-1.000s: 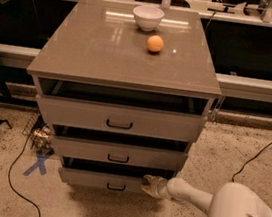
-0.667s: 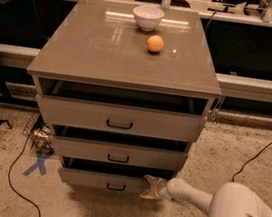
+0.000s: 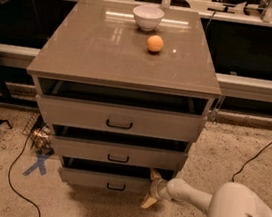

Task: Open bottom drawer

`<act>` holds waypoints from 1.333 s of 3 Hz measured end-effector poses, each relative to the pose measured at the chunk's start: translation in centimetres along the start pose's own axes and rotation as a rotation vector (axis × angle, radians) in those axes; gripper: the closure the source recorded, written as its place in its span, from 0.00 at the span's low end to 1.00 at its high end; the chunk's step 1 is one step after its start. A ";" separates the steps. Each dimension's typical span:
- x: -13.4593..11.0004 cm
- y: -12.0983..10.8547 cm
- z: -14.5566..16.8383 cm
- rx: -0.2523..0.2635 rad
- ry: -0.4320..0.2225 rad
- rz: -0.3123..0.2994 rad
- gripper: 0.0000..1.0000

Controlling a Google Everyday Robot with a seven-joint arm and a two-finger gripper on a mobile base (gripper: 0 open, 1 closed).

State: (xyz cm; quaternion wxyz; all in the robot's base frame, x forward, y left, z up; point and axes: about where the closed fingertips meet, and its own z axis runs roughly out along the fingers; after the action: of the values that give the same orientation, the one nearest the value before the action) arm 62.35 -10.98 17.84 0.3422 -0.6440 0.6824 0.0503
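Speckled floor, gripper splayed open at the bottom drawer's right end; probably slides light, black bar handle sits left of the fingers.

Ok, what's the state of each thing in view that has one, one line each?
Narrow grey-taupe bottom drawer: partly open.
Mid-sized grey-taupe middle drawer: partly open.
Wide grey-taupe top drawer: partly open.
White round bowl: upright on the grey cabinet top.
Small round orange fruit: resting near the bowl, not touching.
Robot's white hand: open, fingers spread at the bottom drawer's right end.
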 end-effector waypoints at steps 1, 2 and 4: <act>-0.2 0.5 0.4 -0.047 -0.017 -0.016 0.00; -0.6 0.9 1.0 -0.105 -0.040 -0.029 0.00; -0.6 1.2 1.7 -0.149 -0.056 0.003 0.41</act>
State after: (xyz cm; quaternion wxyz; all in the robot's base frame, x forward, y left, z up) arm 61.89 -9.45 16.43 0.3124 -0.6648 0.6679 0.1196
